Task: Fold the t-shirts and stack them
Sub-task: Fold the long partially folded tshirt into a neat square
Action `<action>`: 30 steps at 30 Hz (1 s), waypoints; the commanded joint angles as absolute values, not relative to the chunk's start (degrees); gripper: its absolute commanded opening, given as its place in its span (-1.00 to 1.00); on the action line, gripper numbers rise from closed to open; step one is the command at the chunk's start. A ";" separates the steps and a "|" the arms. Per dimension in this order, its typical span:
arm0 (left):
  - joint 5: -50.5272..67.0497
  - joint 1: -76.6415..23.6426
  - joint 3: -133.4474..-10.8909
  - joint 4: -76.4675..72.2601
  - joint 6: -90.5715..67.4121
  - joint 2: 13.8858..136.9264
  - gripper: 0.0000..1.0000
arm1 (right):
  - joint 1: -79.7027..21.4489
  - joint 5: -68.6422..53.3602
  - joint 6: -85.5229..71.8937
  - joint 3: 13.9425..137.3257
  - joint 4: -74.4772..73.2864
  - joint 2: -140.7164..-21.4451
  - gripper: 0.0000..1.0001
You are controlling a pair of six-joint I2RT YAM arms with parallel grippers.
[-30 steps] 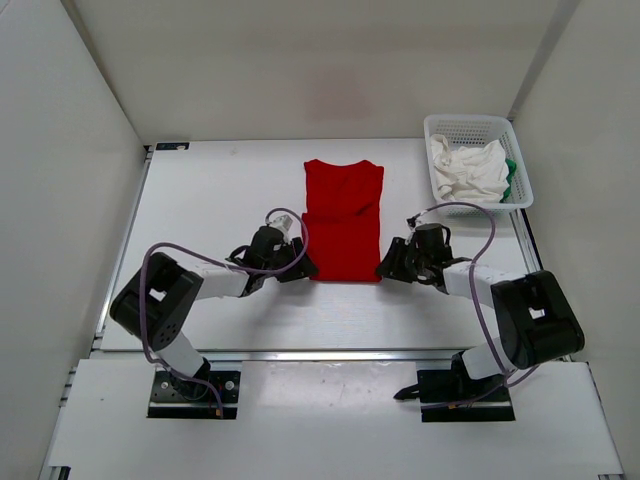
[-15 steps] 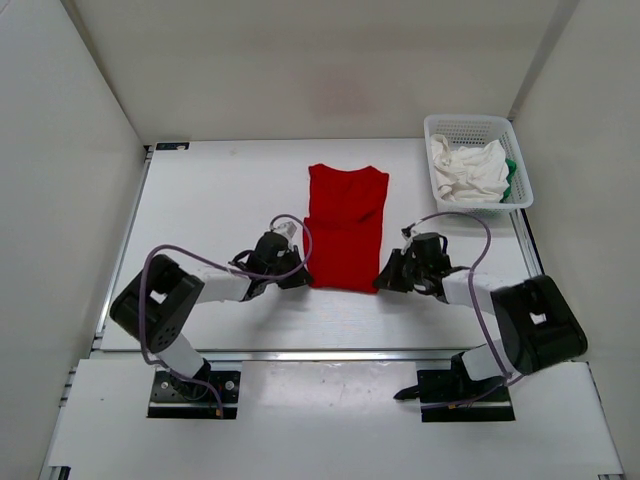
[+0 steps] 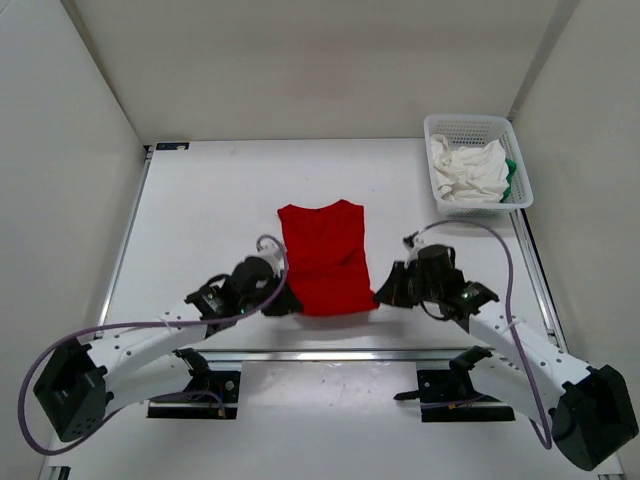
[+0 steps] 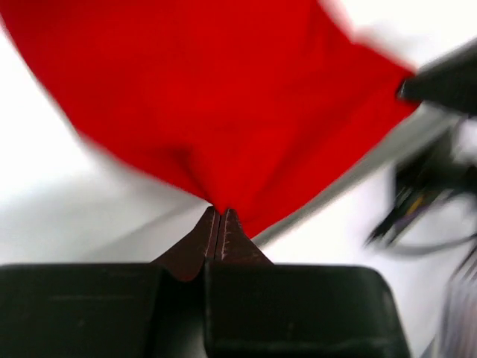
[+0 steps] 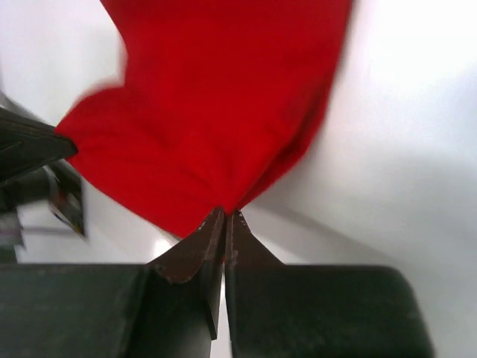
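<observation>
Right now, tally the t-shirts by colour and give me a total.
Red t-shirt: 1, out of the basket
White t-shirt: 1, in the basket
Green t-shirt: 1, in the basket, only a sliver showing
Total: 3

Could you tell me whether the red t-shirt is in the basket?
No, the red t-shirt lies on the table, apart from the basket at the far right.

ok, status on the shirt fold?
Left end effector shut on red t-shirt near-left corner; right end effector shut on near-right corner. White t-shirt, green t-shirt in basket. Nothing in the way.
</observation>
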State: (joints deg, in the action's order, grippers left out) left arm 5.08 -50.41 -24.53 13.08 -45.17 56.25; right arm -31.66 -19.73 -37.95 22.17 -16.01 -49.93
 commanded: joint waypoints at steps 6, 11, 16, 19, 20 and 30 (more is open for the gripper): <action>8.16 -29.30 -50.07 16.71 -34.11 68.54 -1.00 | -20.93 -21.16 -28.74 51.55 -13.90 -74.92 -1.00; 8.00 -21.28 -58.78 13.80 -33.92 81.72 -1.00 | -16.97 -23.29 -27.95 71.34 -13.44 -94.96 -1.00; 6.68 -18.37 -69.33 12.39 -33.40 97.96 -0.96 | -14.68 -21.54 -26.37 92.33 -19.15 -111.69 -0.99; 5.71 -17.41 -76.28 12.31 -33.57 105.01 -0.93 | -14.06 -20.84 -26.54 99.03 -20.48 -118.29 -1.00; 5.71 -17.05 -78.12 12.13 -33.75 107.29 -0.88 | -13.80 -20.48 -26.19 101.05 -21.17 -119.69 -1.00; 3.52 -12.22 -80.95 8.36 -37.18 105.04 0.03 | -12.74 -22.94 -23.83 116.46 -25.04 -127.62 -0.38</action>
State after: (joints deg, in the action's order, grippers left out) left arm 5.96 -13.82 -80.66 11.29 -36.14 111.94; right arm -12.82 -22.85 -26.24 112.75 -22.72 -129.40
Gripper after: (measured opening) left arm 0.461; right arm 0.291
